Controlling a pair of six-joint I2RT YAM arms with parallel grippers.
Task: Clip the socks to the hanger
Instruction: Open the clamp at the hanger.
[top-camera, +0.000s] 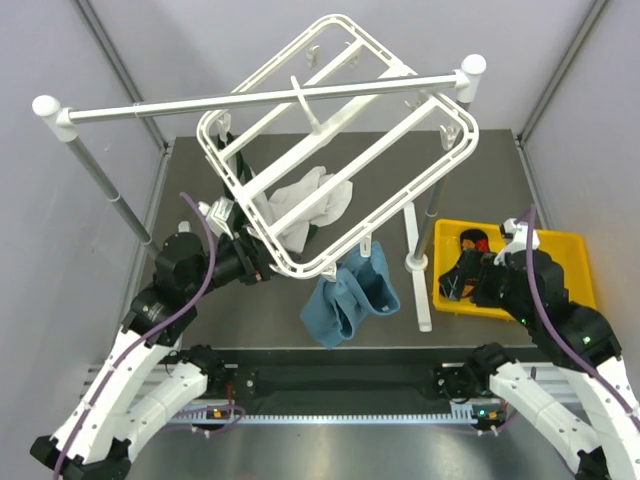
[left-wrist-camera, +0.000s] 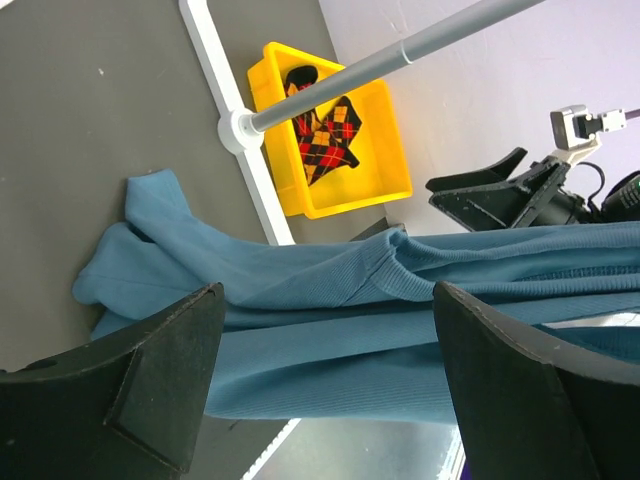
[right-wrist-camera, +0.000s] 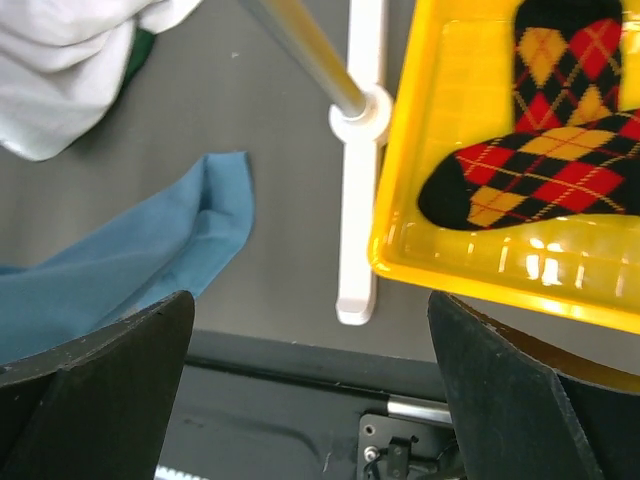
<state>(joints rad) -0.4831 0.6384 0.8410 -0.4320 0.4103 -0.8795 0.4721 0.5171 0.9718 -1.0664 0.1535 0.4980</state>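
Note:
The two argyle socks (top-camera: 470, 252) lie in a yellow bin (top-camera: 572, 246) at the right; they also show in the left wrist view (left-wrist-camera: 322, 125) and the right wrist view (right-wrist-camera: 560, 120). The white square hanger (top-camera: 340, 18) hangs tilted from a silver rail (top-camera: 260, 100). My left gripper (top-camera: 258, 263) is open beside the hanger's near corner, and a teal cloth (left-wrist-camera: 300, 300) stretches across just beyond its jaws (left-wrist-camera: 328, 300). My right gripper (top-camera: 468, 278) is open over the bin's left end, with nothing between its fingers (right-wrist-camera: 310, 300).
The teal cloth (top-camera: 350, 295) hangs from the hanger's near edge. A white cloth (top-camera: 305, 205) lies behind it. The rail's white stand foot (top-camera: 417, 270) lies between the cloth and the bin. Grey walls close in on both sides.

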